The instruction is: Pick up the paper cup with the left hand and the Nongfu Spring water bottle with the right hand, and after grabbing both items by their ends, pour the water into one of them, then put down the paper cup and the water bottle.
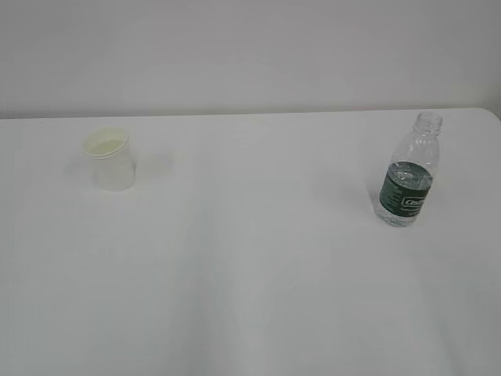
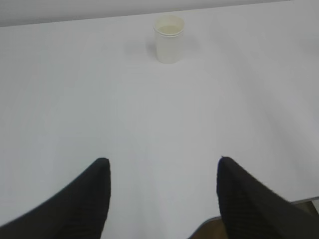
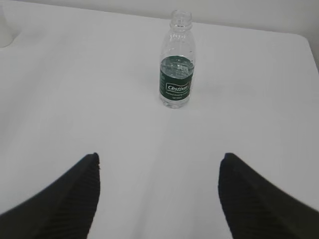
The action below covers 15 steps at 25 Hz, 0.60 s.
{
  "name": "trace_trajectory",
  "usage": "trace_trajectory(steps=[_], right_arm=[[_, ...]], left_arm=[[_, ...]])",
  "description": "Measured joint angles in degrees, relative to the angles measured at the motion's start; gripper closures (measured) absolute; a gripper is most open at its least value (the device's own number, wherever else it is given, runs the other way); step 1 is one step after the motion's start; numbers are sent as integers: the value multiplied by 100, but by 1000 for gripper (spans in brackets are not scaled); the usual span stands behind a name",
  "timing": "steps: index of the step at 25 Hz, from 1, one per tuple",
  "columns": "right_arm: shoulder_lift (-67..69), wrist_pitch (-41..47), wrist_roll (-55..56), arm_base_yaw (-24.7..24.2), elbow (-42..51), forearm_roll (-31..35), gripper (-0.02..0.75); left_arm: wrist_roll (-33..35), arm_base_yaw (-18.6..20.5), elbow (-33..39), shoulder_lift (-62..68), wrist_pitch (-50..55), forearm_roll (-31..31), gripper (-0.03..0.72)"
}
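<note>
Exterior view, paper cup (image 1: 110, 167) left, water bottle (image 1: 407, 178) right, white table (image 1: 250, 282)

Both arms are out of the exterior view; bottle label lettering (image 1: 412, 202) blurred

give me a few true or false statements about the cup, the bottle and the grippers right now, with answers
1. The cup stands upright on the table. True.
2. The bottle has a cap on. False: its neck is open, with no cap.
3. The left gripper is closed on the cup. False: its jaws stand open and empty, well short of the cup.
4. The bottle holds some water. True: the level sits near the top of the green label.
5. The bottle lies on its side. False: it stands upright.
6. The right gripper is open, with the bottle ahead of it and untouched. True.
</note>
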Motion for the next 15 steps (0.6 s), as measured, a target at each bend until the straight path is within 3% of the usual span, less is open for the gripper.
trace_trajectory(steps=[15], right_arm=[[-102, 413, -11, 0, -156, 134, 184]], left_arm=[[13, 0, 416, 0, -354, -126, 229]])
